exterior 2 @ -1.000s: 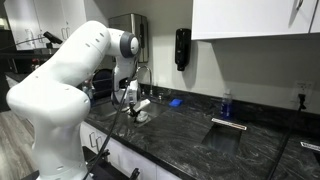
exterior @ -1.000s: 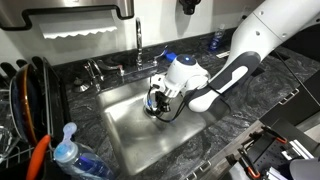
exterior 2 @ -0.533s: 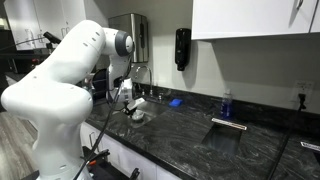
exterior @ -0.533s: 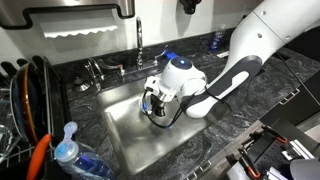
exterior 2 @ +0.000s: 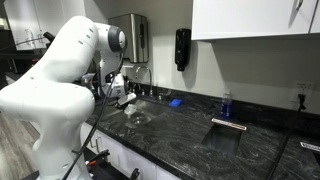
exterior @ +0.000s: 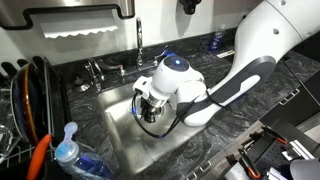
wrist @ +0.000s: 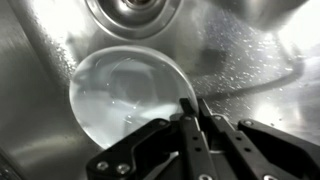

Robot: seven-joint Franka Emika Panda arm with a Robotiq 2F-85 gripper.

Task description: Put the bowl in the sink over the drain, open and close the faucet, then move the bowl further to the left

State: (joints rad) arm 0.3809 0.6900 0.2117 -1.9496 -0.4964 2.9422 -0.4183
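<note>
In the wrist view the white bowl [wrist: 120, 90] is held above the floor of the steel sink [wrist: 40, 60], just beside the drain [wrist: 132, 10], which shows at the top edge. My gripper [wrist: 190, 105] is shut on the bowl's rim, one finger inside and one outside. In an exterior view my gripper [exterior: 148, 108] reaches down into the sink [exterior: 115, 135], in front of the chrome faucet [exterior: 139, 45]. The bowl is hidden behind the arm there. In an exterior view the wrist [exterior 2: 122, 92] hangs over the sink area near the faucet [exterior 2: 148, 72].
A blue sponge [exterior: 170, 56] lies on the dark counter behind the sink. A blue-capped clear bottle [exterior: 66, 148] stands at the front left, next to a dish rack [exterior: 25, 100]. Another bottle [exterior: 217, 40] stands at the back right.
My arm and gripper have moved leftward across the sink in the exterior views, away from the faucet side. The gripper stays shut.
</note>
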